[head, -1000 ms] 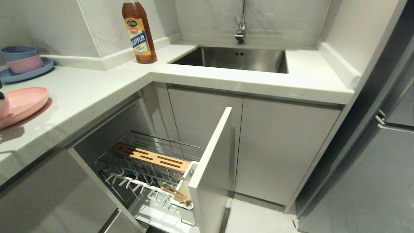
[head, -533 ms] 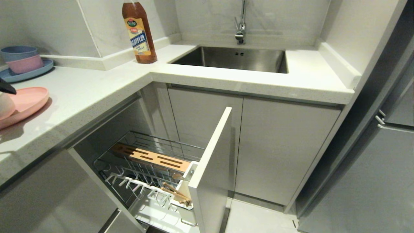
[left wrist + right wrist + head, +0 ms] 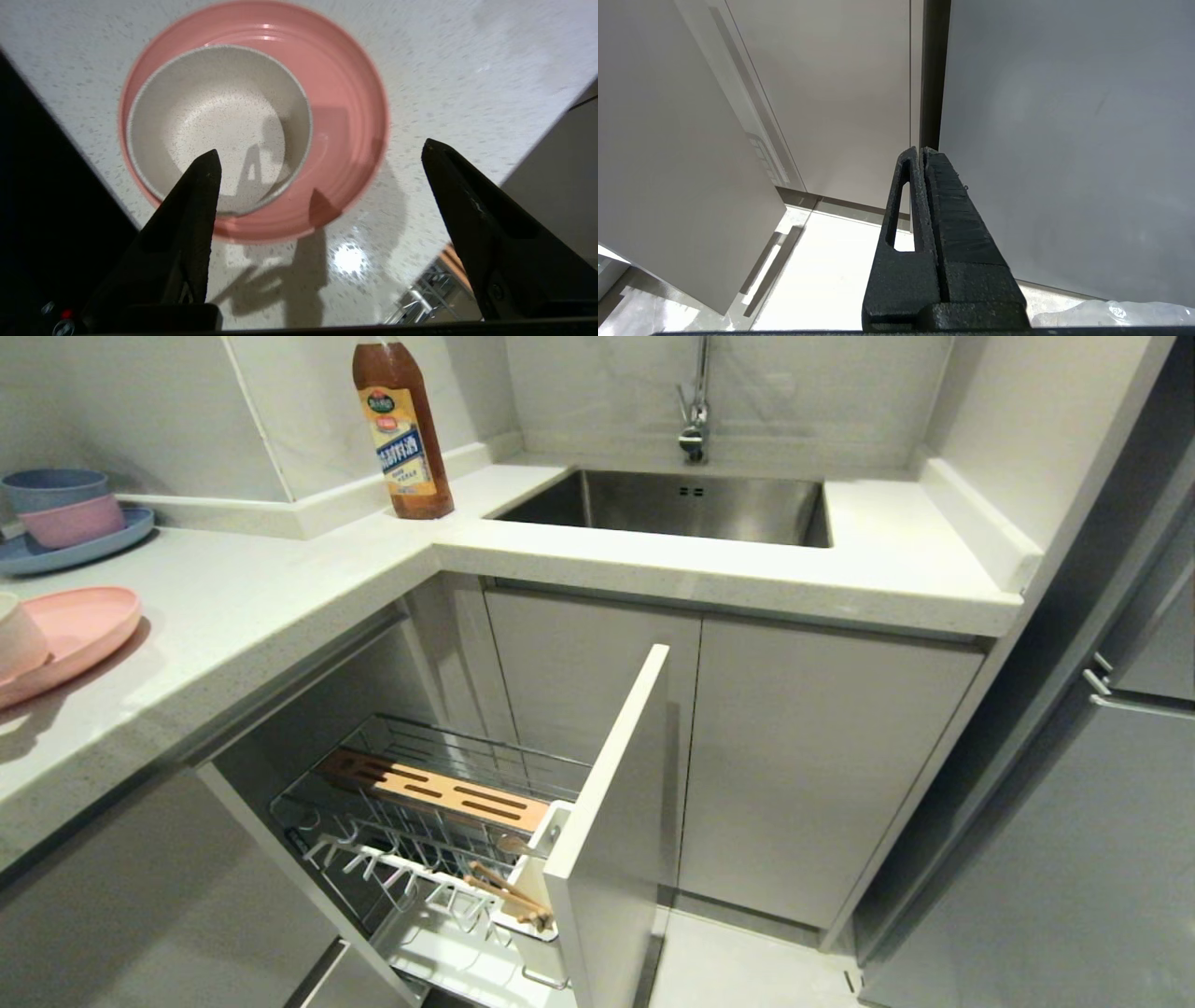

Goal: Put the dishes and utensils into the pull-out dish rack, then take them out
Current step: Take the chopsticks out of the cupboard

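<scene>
Pink and round, the large flat plate (image 3: 345,116) lies on the speckled white stone countertop (image 3: 261,607), at the far left edge of the head view. The plain cream-white bowl (image 3: 219,126) sits inside this plate, upright, off-centre and close to one side of the plate's rim. The left gripper (image 3: 317,151) hangs above both dishes with its two black fingers (image 3: 196,200) spread wide, holding nothing and touching neither dish.

Below the counter, the chrome wire pull-out dish rack (image 3: 420,831) stands drawn out, with its tall white front panel (image 3: 607,821) at the near end. The slotted wooden block (image 3: 439,793) lies along the far side of the basket. The thin light wooden chopsticks (image 3: 509,896) lean inside the white utensil cup (image 3: 534,887) just behind the panel. I cannot tell where the fork is.

The right gripper (image 3: 923,154) is parked low near the grey cabinet doors (image 3: 831,93), and its fingers are pressed together, empty.
</scene>
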`<state>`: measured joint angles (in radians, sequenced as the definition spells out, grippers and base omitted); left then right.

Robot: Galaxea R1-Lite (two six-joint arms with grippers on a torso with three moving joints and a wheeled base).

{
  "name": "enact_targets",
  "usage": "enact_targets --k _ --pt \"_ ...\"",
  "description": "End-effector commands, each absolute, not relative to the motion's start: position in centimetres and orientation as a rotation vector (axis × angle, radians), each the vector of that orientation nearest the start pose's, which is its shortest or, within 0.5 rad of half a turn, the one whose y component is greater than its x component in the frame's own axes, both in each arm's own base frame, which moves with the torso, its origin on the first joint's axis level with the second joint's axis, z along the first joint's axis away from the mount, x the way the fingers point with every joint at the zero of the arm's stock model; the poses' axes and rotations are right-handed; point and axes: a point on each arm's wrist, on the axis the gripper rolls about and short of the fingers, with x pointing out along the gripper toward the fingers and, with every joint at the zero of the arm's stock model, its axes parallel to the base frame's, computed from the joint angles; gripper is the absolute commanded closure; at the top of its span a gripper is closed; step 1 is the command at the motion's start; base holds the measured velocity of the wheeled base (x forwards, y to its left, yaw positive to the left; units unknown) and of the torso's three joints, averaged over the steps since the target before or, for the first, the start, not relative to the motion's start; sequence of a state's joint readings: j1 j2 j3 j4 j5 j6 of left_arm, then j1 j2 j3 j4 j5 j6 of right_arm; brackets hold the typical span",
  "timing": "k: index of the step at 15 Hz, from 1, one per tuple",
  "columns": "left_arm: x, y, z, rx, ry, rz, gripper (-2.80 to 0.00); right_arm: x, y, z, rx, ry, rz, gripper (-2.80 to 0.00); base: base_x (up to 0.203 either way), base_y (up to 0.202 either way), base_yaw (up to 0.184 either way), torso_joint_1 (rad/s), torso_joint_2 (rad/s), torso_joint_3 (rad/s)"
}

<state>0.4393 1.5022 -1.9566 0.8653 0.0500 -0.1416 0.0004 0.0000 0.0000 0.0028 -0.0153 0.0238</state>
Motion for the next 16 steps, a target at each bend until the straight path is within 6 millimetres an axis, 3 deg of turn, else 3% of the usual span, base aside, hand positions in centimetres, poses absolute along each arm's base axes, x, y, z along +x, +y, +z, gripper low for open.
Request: enact_targets --k 1,6,9,11,16 --pt "14.9 7.1 41.6 -0.212 0.298 0.505 0.0 -2.3 0.0 7.4 0.023 0.006 -0.014 0.0 0.0 0.0 0.0 0.0 0.0 0.0" --pt "8.0 3.0 43.5 -0.215 0.13 0.406 0.0 -2.3 0.0 7.4 0.024 0.005 -0.015 0.0 0.0 0.0 0.0 0.0 0.0 0.0" --pt "5.2 1.1 42.7 -0.26 0.117 0.252 0.0 -2.3 0.0 7.5 0.024 0.005 -0.014 0.0 0.0 0.0 0.0 0.0 0.0 0.0" --pt "4.4 0.3 41.3 -0.28 0.168 0.122 0.0 -2.3 0.0 7.4 0.024 0.006 -0.014 0.0 0.0 0.0 0.0 0.0 0.0 0.0" --pt "5.7 -1.3 36.2 -0.25 0.422 -0.117 0.0 -2.3 0.0 7.4 0.024 0.006 -0.014 0.0 0.0 0.0 0.0 0.0 0.0 0.0"
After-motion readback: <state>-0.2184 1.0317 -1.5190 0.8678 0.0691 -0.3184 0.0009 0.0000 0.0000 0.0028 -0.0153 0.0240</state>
